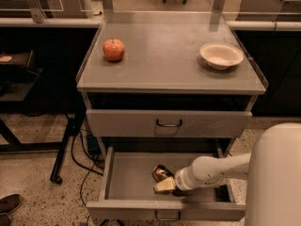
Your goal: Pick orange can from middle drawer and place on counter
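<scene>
No words, numbers or signs can be read anywhere. The orange can (161, 173) lies in the middle drawer (127, 182). It has shiny patches, but no name can be made out on it. The gripper (165, 186) is inside the same drawer, right beside the can.

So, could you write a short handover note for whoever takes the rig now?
Gripper: inside the open middle drawer, right at the orange can; grasp cannot be confirmed.
Orange can: in the drawer, near front centre.
Counter: holds an apple and a bowl, no can.
Done: drawer open, gripper at can.
Left: secure the can, lift it, place it on the counter.
</scene>
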Controlling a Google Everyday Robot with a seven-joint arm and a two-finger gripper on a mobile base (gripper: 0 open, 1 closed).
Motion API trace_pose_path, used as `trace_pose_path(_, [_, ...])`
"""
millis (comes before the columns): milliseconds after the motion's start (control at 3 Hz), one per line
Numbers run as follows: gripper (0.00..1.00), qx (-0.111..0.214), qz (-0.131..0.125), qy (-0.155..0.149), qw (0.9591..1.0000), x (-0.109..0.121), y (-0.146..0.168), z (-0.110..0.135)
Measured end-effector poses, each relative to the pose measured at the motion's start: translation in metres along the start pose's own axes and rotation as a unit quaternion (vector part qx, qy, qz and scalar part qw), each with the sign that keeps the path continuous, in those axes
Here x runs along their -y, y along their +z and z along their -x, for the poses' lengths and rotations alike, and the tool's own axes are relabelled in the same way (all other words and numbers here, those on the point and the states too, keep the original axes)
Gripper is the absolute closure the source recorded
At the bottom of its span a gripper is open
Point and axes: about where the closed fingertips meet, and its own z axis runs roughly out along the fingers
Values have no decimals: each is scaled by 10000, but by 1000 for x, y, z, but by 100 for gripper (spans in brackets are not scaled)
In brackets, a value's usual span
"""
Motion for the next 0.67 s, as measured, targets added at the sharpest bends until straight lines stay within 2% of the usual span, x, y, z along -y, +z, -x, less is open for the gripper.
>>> trace_pose_path(667, [66,0,0,0,10000,0,0,0])
